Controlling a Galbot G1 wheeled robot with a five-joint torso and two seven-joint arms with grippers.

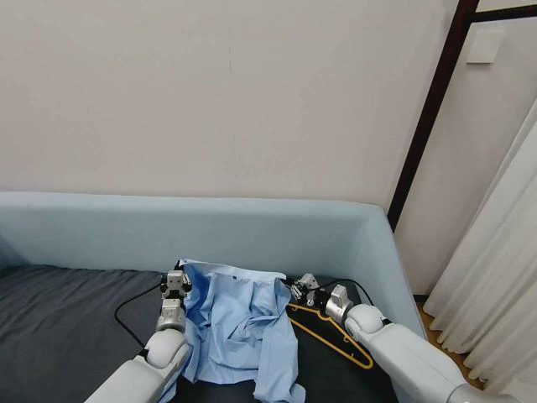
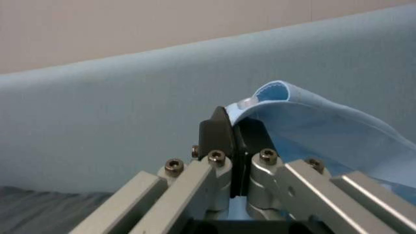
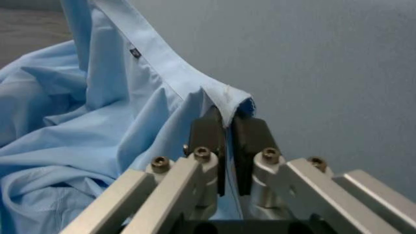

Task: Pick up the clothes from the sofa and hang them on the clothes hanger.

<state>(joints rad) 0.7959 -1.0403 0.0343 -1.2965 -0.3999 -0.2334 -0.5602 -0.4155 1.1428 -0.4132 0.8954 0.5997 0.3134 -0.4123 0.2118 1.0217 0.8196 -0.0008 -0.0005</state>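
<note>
Plain off-white wall (image 1: 210, 92) across the back. A dark door frame (image 1: 428, 117) and a pale curtain (image 1: 503, 277) are at the right.

The sofa (image 1: 101, 231) runs along the wall. It has a light blue backrest and side arm, and a dark grey seat (image 1: 59, 311).

The light blue shirt (image 1: 239, 319) is on the seat, right of centre and close to the backrest. Its top edge is lifted and stretched between the two pincers. The rest sags in a crumpled heap onto the seat.

The orange hanger (image 1: 336, 336) lies flat on the seat just right of the shirt, under the right forearm, near the sofa's right corner. A black cable (image 1: 126, 315) loops over the seat beside the left arm.

The left pincer (image 1: 174, 284) is at the shirt's upper left corner, near the backrest. In the left wrist view its pads are pressed together on a stitched fabric edge, and the cloth drapes away to one side.

The right pincer (image 1: 304, 287) is at the shirt's upper right corner, just above the hanger's far end. In the right wrist view its pads are just opening around the shirt edge at the end of the collar band, with the shirt body bunched below.
</note>
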